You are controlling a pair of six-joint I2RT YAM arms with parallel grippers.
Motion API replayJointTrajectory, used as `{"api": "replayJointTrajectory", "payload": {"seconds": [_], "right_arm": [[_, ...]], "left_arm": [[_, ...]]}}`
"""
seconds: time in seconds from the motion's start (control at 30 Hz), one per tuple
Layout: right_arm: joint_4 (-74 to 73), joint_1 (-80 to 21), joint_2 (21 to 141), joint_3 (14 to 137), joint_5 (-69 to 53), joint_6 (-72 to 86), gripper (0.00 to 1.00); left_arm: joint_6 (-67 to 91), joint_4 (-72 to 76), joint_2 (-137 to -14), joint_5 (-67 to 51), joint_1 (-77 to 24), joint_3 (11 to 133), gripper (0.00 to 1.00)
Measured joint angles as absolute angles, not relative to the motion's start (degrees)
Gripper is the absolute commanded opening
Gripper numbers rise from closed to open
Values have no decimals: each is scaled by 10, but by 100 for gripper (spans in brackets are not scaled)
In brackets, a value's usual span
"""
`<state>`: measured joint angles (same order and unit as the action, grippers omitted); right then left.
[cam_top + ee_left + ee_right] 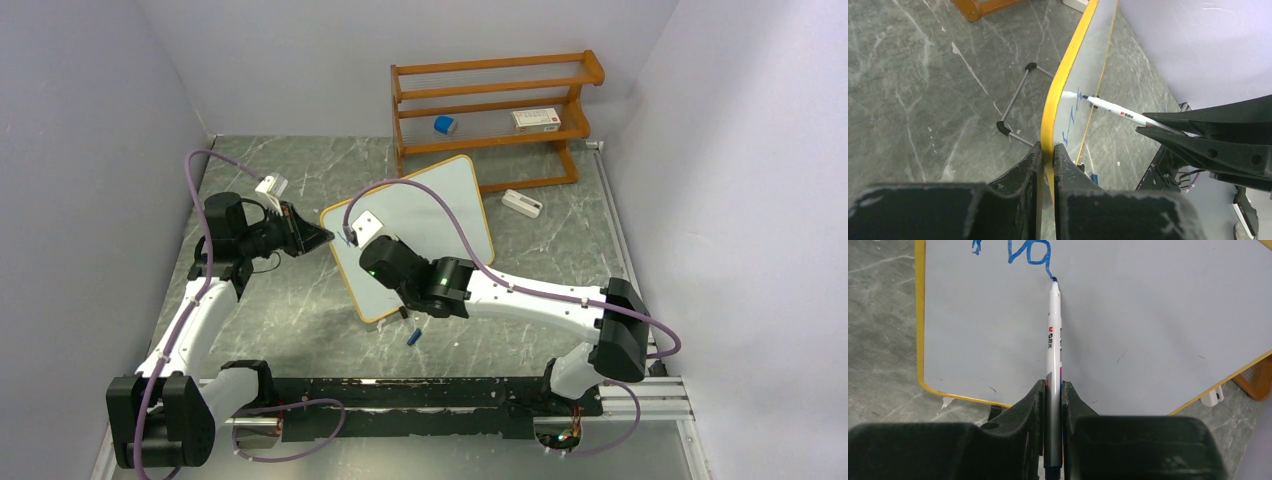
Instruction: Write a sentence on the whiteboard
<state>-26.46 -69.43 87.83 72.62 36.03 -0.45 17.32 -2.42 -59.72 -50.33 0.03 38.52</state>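
- My left pincer (1048,150) pinches the edge of the flat white, orange-framed whiteboard (1059,97).
- My right pincer (1053,390) clamps a white marker (1053,325), tip on blue handwriting (1030,252).
- Orange wooden rack (490,100) stands behind.

Grey marbled tabletop (300,170). Pale lilac walls (80,120) at 9, 12, 3 o'clock. Orange wooden shelf rack (490,100) at 1 o'clock, near back wall (300,60). Light soft, even.

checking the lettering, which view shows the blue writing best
The right wrist view: the blue writing faces the camera on the whiteboard, the marker tip at its end. The left wrist view sees it steeply edge-on; the top view shows none legibly.
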Motion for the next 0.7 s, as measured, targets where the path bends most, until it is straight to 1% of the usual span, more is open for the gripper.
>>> {"api": "replayJointTrajectory", "payload": {"seconds": [0.17, 0.27, 0.33, 0.43, 0.53, 0.7], "right_arm": [[-262, -693, 871, 722, 364, -4, 0], [-262, -692, 862, 719, 364, -4, 0], [-261, -691, 855, 717, 358, -5, 0], [-257, -691, 838, 707, 344, -5, 0], [-256, -690, 818, 697, 331, -4, 0], [-241, -689, 786, 679, 316, -4, 0]], "left_arm": [[173, -24, -597, -503, 0, 385, 5], [173, -24, -597, -503, 0, 386, 9], [173, -25, -597, -503, 0, 386, 15], [173, -27, -597, -502, 0, 387, 25], [171, -39, -597, -498, -3, 387, 39], [179, -63, -591, -479, -6, 387, 50]]}}
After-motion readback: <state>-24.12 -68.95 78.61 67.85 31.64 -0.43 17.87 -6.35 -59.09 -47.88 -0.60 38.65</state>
